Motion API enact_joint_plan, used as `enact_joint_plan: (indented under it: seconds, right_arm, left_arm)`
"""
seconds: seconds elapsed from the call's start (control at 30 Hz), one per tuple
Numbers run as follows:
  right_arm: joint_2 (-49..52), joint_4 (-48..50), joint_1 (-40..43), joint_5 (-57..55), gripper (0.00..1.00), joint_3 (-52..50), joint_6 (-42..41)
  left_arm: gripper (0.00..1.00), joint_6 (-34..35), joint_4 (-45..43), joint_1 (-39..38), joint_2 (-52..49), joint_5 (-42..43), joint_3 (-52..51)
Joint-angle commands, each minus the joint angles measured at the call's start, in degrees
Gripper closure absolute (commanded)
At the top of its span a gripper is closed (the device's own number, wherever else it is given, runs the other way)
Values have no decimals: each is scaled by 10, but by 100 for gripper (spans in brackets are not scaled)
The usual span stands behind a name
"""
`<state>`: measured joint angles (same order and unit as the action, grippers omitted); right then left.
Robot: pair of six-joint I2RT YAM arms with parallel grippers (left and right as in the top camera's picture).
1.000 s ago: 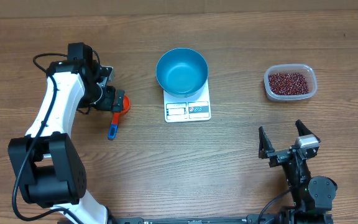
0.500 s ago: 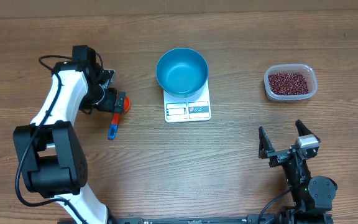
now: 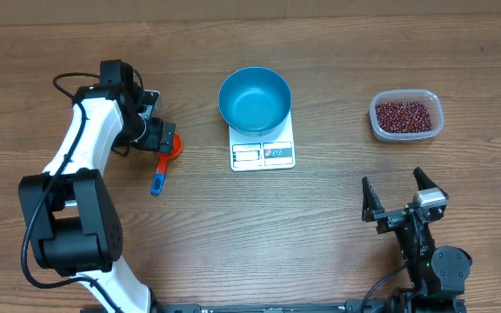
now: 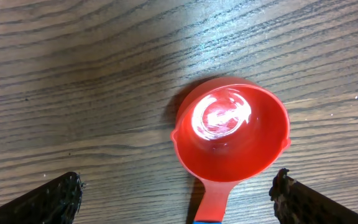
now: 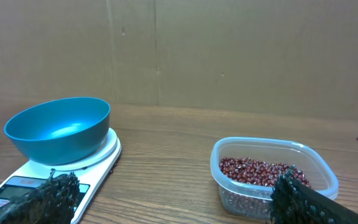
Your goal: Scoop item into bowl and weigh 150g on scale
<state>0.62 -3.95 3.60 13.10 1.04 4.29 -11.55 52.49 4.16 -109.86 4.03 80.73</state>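
Overhead: 1 bowl [image 3: 254, 100], 1 scale [image 3: 263, 155]

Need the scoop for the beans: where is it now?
In the overhead view the red scoop lies on the table's left side, left of the scale, beneath the open left gripper.

Loads of bare bench [image 3: 320, 235] between the scale [image 3: 263, 154] and the tub [image 3: 440, 117], and the front middle is open too. The only tall thing mid-bench is the bowl [image 3: 254, 100], sitting on the scale. The left gripper [image 4: 178, 198] hangs over the scoop [image 4: 229, 134], jaws wide, with bare wood either side of the cup. The right gripper [image 3: 398, 198] has a straight open run to the tub.
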Motion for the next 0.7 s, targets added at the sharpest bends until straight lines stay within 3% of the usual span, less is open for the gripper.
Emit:
enact_joint_plan:
  seconds: [0.0, 0.67]
  right_arm:
    - [-5, 2, -4, -2, 0, -6, 1]
    - [-5, 2, -4, -2, 0, -6, 1]
  left_arm:
    - [0, 8, -1, 4, -5, -2, 10]
    - [0, 8, 3, 4, -44, -3, 10]
